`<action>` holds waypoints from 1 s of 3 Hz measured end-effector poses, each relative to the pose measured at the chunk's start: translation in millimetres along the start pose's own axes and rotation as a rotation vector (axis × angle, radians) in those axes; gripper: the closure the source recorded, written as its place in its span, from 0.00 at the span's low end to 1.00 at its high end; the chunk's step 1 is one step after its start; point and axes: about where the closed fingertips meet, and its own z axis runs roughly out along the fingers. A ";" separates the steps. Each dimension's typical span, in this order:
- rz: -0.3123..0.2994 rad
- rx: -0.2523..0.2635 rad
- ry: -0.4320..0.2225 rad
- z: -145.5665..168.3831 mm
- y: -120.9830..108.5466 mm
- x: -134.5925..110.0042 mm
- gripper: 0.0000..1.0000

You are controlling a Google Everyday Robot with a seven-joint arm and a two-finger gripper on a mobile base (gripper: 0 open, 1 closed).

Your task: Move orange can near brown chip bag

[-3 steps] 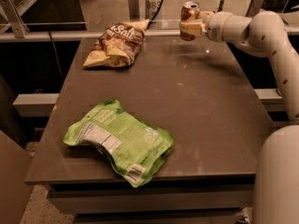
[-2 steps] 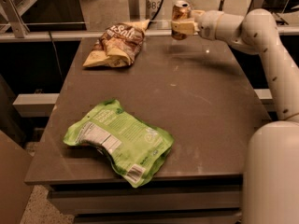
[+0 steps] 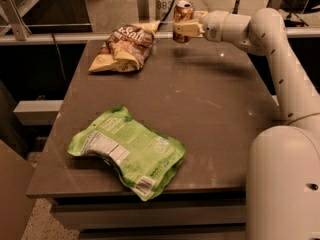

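1. While poised over the far edge of the worktop [image 3: 215, 104], clasps the orange can [image 3: 183, 10] upright with the gripper [image 3: 181, 30], fingers pressed on its lower half.
2. Left of the gripper, close by: brown chip bag [image 3: 125, 46], lying crumpled on the worktop.
3. Much nearer than the gripper, to its left: flat green bag [image 3: 127, 151].

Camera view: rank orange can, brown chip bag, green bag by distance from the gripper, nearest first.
1. orange can: held in the gripper, above the table's far edge.
2. brown chip bag: at the far-left corner.
3. green bag: by the front edge, farthest.
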 end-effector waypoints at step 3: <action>-0.052 -0.120 0.061 34.8 58.0 -22.0 1.00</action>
